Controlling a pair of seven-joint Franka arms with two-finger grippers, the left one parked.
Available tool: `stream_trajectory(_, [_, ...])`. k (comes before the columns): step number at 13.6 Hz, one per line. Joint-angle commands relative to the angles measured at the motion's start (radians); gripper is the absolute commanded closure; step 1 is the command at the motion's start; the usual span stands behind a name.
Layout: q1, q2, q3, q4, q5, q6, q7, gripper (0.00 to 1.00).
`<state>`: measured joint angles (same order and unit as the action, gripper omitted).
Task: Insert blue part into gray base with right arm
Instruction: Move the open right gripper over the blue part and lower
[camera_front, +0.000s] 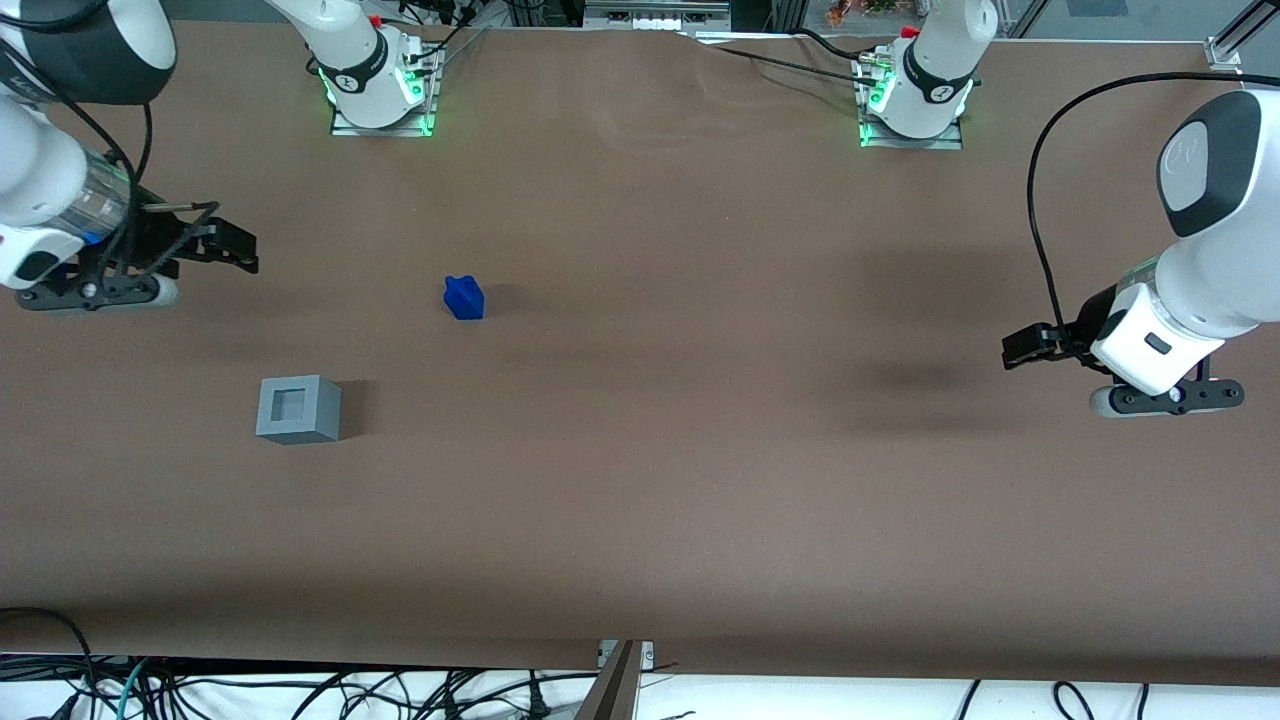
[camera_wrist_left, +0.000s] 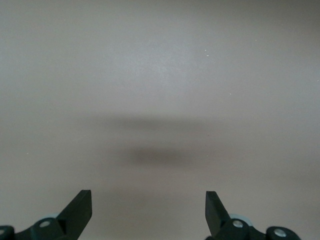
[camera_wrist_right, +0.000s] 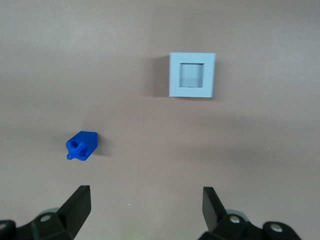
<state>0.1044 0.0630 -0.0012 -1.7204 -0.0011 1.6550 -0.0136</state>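
Nearest the front camera sat the gray base (camera_front: 298, 409) on the brown surface (camera_front: 700, 480), the blue part (camera_front: 464, 298) farther back and apart, so the wide-open, empty pincer (camera_front: 235, 247) needed to descend squarely over the blue part first.

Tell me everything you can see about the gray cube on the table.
The gray cube is a light gray block, plastic by the look of it, with a square recess in its top face that looks empty. It sits upright and flat on the brown table, with nothing touching it. The blue part lies apart from it, farther from the front camera. The open gripper hangs clear of it, toward the working arm's end.
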Motion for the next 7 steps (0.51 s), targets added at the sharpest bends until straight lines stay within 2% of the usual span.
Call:
stream_trajectory(1, [0.09,0.041,-0.002,0.012,0.012,0.006,0.074,0.01])
stream_trajectory(4, [0.202,0.089,-0.002,-0.004,0.01,0.067,0.263,0.01])
stream_trajectory(7, [0.23,0.077,0.021,-0.163,0.012,0.21,0.389,0.01])
